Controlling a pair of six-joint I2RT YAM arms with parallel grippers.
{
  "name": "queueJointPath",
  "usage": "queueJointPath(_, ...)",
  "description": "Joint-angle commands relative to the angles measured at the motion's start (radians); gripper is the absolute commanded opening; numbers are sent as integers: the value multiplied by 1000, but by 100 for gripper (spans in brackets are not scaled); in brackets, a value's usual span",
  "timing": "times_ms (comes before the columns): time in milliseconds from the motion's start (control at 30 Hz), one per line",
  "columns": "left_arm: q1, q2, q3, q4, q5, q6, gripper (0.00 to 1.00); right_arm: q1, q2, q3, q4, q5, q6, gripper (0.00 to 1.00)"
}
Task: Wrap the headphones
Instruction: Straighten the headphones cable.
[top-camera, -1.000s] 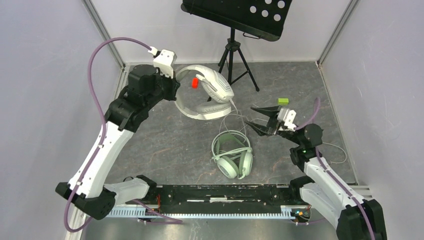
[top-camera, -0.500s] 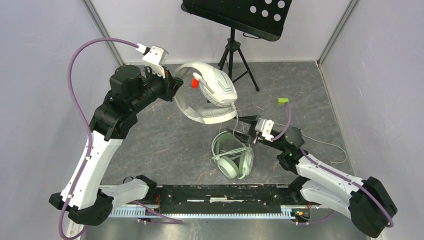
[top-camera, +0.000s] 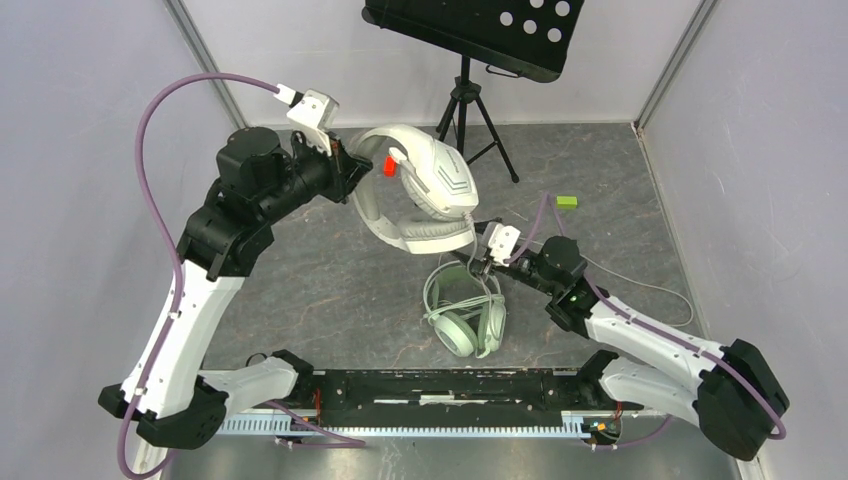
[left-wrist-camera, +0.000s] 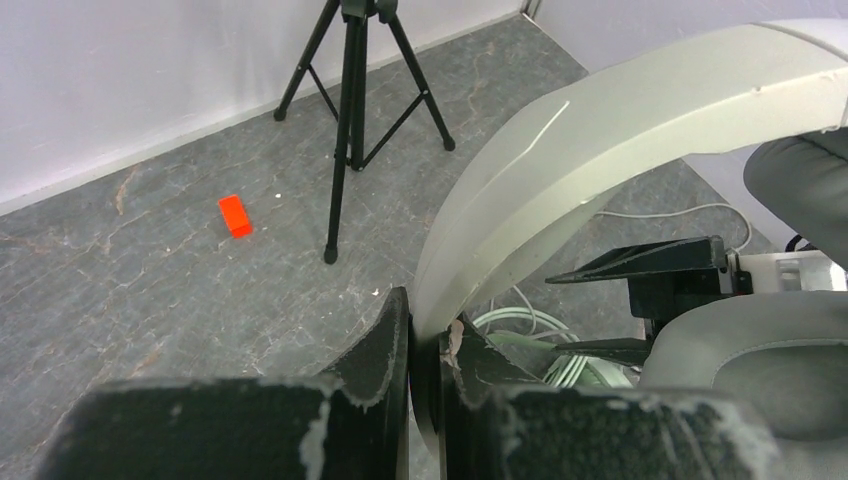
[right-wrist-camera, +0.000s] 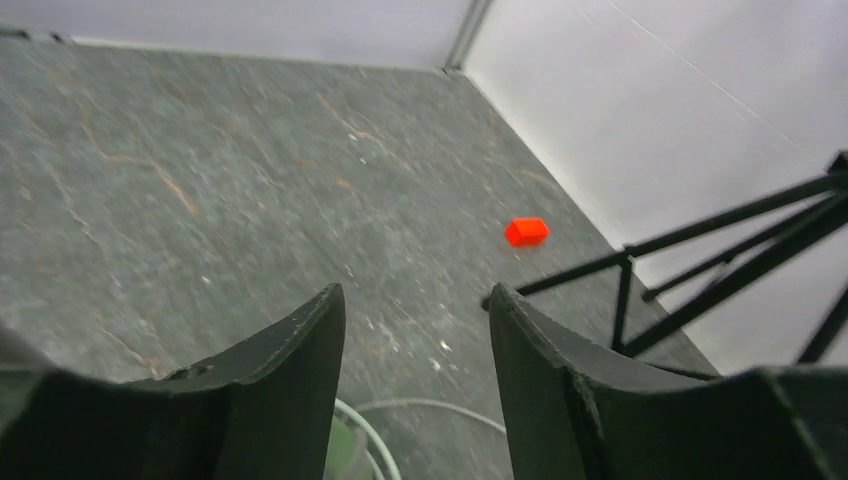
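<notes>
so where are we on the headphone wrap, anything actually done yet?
Done: nothing is wrapped. In hand: the left gripper is shut on the white-grey headset at its band, holding it off the table. The right gripper is open just below it, gripping nothing. Left: a cable trails loose across the table, and the mint-green headset lies there untouched.

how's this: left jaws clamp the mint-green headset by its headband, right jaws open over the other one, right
No: the left jaws clamp the white-grey headset by its headband, as the top external view shows. The mint-green headset lies under the open right jaws.
</notes>
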Motion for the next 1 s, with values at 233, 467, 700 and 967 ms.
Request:
queueJointPath(233, 0, -29, 189, 64, -54, -104, 2, -298, -101, 96, -244, -137, -260, 65)
queueJointPath(467, 1, -72, 176, 164, -238, -105, 2, -315, -101, -25, -153, -200, -253, 66)
queueJointPath(700, 0, -39, 251, 206, -242, -111, 2, -315, 15, -117, 148, -424, -153, 65)
queueJointPath(967, 1, -32, 249, 211, -239, -106, 2, -209, 141, -94, 272, -411, -151, 67)
